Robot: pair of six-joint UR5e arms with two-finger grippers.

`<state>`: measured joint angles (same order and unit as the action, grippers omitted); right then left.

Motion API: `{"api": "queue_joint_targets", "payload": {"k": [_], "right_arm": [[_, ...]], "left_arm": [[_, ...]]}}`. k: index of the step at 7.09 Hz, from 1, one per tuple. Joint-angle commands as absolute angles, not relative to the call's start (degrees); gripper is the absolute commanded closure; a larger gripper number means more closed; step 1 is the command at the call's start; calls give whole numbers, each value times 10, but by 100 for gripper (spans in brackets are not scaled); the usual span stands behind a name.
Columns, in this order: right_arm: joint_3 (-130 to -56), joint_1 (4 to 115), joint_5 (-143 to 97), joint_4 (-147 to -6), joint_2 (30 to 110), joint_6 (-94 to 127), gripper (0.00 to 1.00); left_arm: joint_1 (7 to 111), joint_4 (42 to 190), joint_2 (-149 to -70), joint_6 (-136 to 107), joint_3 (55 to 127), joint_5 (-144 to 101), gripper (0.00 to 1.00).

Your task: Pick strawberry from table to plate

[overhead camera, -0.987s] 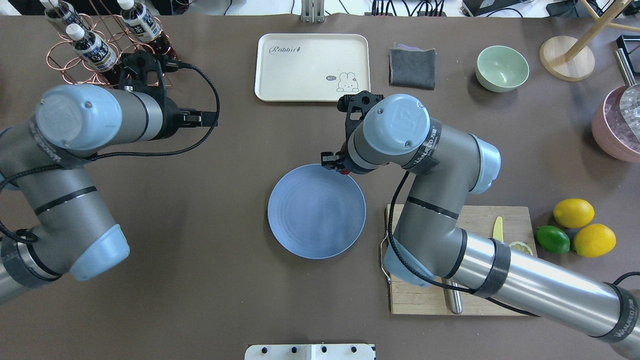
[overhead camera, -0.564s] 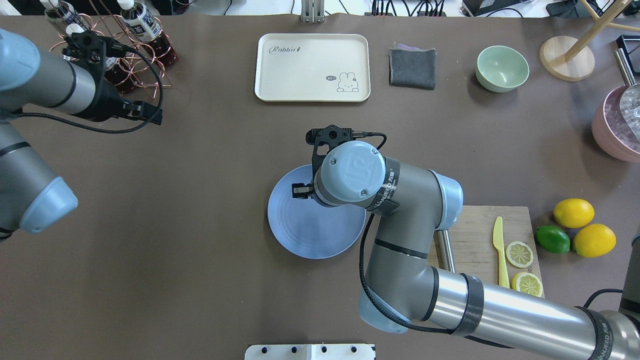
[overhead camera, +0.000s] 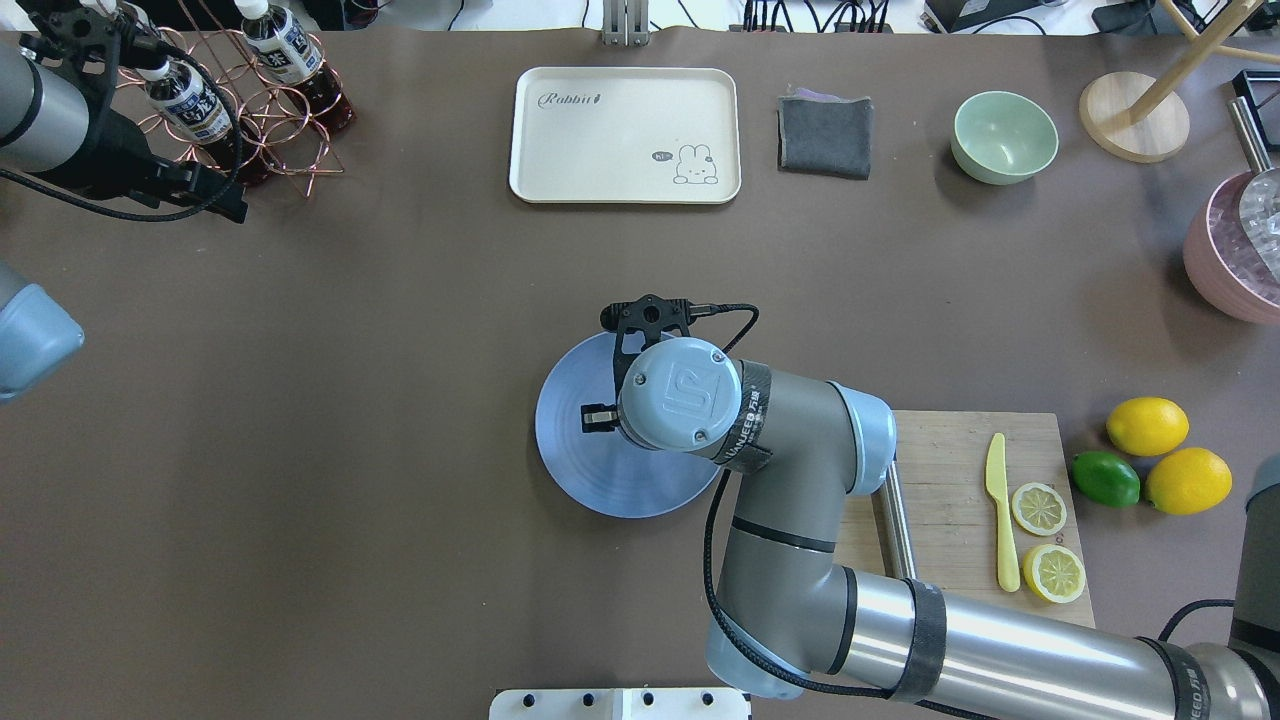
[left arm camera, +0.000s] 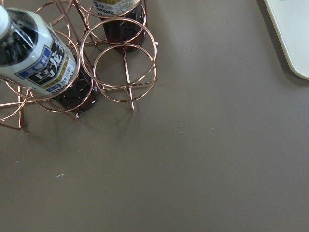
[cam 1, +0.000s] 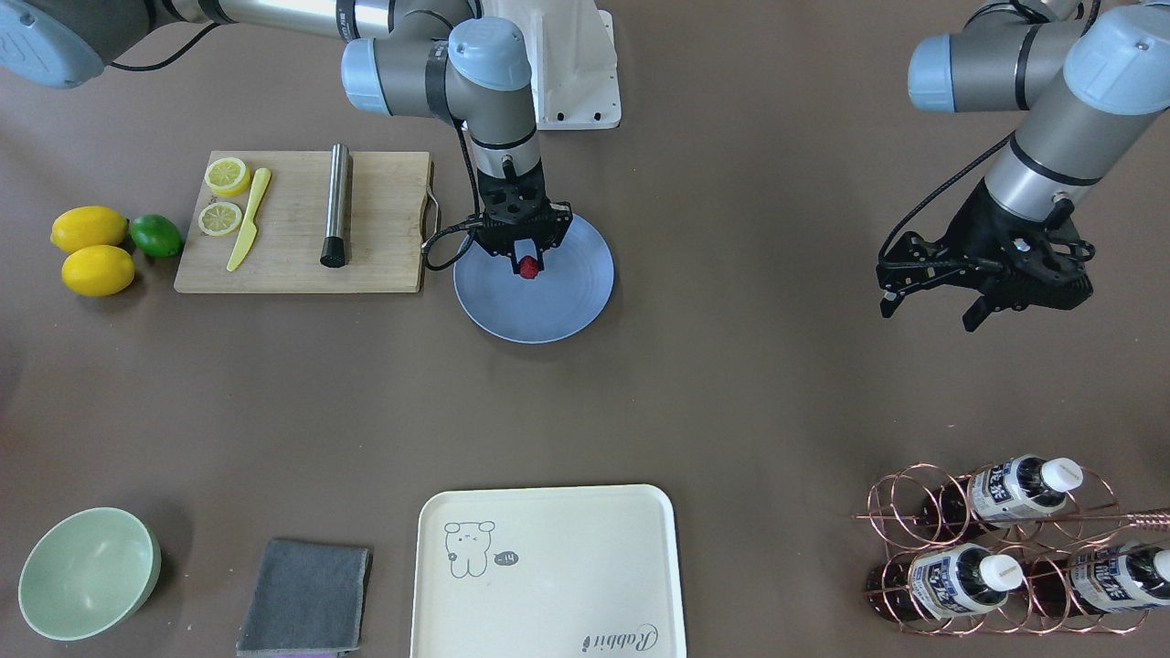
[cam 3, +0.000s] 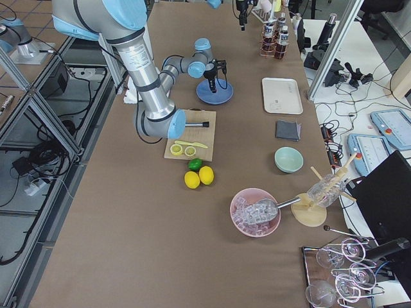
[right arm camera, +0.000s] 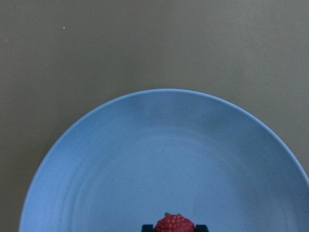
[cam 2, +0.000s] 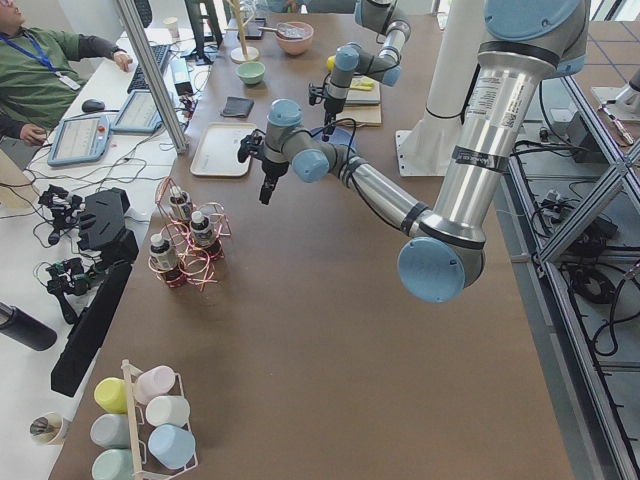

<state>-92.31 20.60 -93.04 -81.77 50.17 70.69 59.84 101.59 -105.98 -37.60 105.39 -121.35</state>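
Matt table (overhead camera: 350,450), smooth plate (overhead camera: 570,460), bumpy strawberry (cam 1: 527,266), wood board (cam 1: 384,228) w/ metal rod (cam 1: 337,201).

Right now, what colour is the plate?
Plain blue-lavender; the plate shows best in the right wrist view.

Strawberry (right arm camera: 174,224) cut by btm edge, R wrist view; overhead: hidden under R arm (overhead camera: 790,450).

The right arm (overhead camera: 790,480) reaches in from the robot's right side, elbow bent, with its wrist turned straight down. Its pincer (cam 1: 526,259) points at the bench (cam 1: 731,393), jaws closed on a small red strawberry (cam 1: 527,266). The left arm (cam 1: 1051,128) sits off at the far left, held high. Its pincer (cam 1: 928,315) hangs downward above the bench, fingers spread apart.
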Motion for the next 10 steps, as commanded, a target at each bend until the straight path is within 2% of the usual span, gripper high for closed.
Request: {"api": "queue_joint_targets", "payload": {"k": [1, 2, 6, 8, 10], "right_arm": [[-916, 198, -931, -800, 504, 710, 86], [-917, 198, -931, -799, 503, 710, 2], [-946, 243, -962, -823, 504, 702, 0], [-1017, 325, -1046, -922, 525, 663, 0], [-1076, 429, -1097, -990, 591, 533, 0]], "left_arm": [[637, 1014, -1041, -342, 1054, -1240, 2], [650, 1013, -1033, -316, 1051, -1240, 2], [679, 1014, -1017, -311, 1051, -1268, 2], [742, 965, -1002, -192, 1051, -1293, 2], [806, 886, -1002, -79, 1049, -1289, 2]]}}
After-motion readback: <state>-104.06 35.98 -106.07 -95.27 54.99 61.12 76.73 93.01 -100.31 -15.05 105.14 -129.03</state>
